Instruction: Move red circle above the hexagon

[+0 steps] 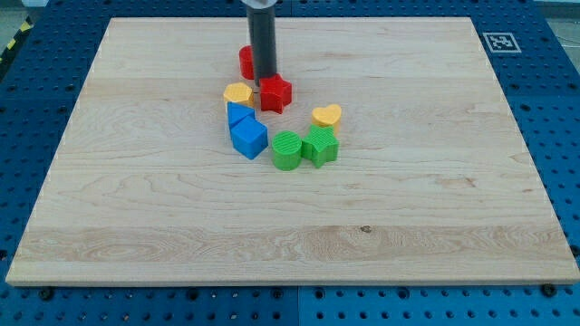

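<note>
1. 8 small plastic blocks sit clustered in the upper middle of the pale wooden table (435,199).
2. Task block: red circle block (246,62), at the top of the cluster, partly hidden behind the dark rod. My tip (265,79) rests just at its right edge, apparently touching; contact itself not resolvable.
3. Red star-shaped block (275,93) lies directly below my tip, touching or nearly so.
4. Which block is the hexagon is uncertain. Best candidate: yellow flat block (238,92), left of the red star and just below the red circle. Yellow heart block (327,115) sits further right.
5. Others: 2 blue blocks (246,132), stacked close; green round block (287,149) beside green angular block (320,145).
6. No pincer on this rig, so no open or closed state to record; only the rod.
7. Judged step: the red circle is already near its place above the yellow block, slightly right of it.
8. Next move, as judged: a short leftward nudge from the circle's right side, keeping clear of the red star.
</note>
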You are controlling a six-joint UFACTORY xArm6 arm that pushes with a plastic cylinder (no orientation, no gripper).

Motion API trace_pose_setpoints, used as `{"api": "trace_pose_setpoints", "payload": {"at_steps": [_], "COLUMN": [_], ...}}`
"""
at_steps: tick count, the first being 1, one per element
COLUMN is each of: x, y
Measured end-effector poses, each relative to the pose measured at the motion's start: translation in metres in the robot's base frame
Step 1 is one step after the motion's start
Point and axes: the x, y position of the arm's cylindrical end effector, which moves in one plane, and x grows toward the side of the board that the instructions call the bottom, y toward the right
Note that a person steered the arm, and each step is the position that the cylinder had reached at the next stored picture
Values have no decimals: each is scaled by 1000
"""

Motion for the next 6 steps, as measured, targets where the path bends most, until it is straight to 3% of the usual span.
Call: {"api": "trace_pose_setpoints", "payload": {"at_steps": [2, 4, 6], "x": [-26, -25, -30], "y": [-15, -28, 50]}}
